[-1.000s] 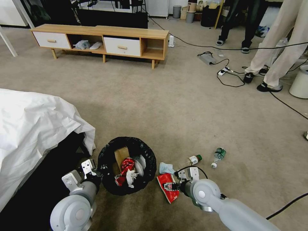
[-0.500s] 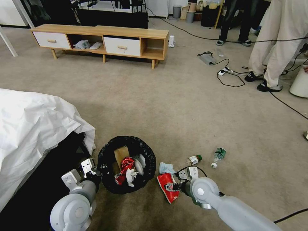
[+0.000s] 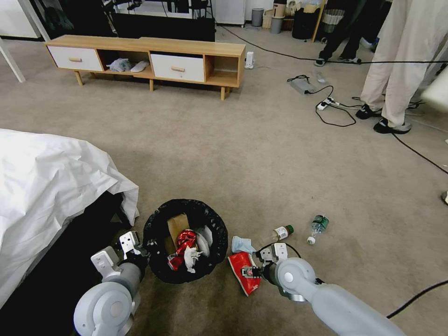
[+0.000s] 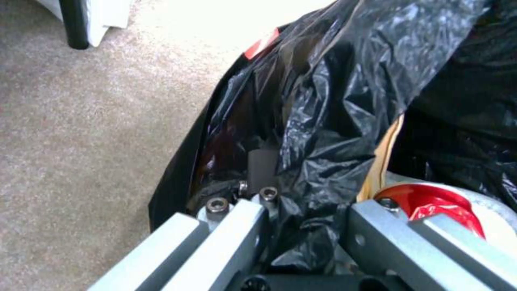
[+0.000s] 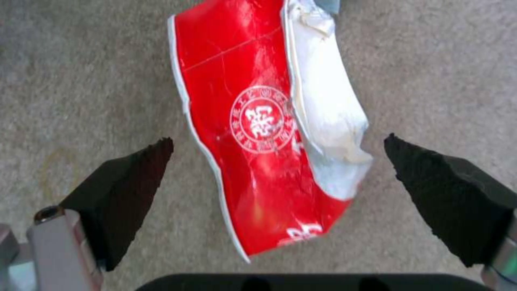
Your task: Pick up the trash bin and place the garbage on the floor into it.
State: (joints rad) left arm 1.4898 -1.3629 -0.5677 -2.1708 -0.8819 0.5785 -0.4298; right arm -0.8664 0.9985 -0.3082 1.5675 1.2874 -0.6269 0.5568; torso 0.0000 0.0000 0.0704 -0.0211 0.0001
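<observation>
your right gripper (image 5: 277,178) hangs spread wide over the flat red-and-white paper wrapper (image 5: 258,133) on the beige carpet floor (image 3: 261,154); its long axis crosses the gap. your left gripper (image 4: 301,226) clamps the round black-bagged trash bin (image 3: 185,240) rim.

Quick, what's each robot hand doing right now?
Left gripper: shut on the trash bin rim.
Right gripper: open above the red wrapper.
</observation>
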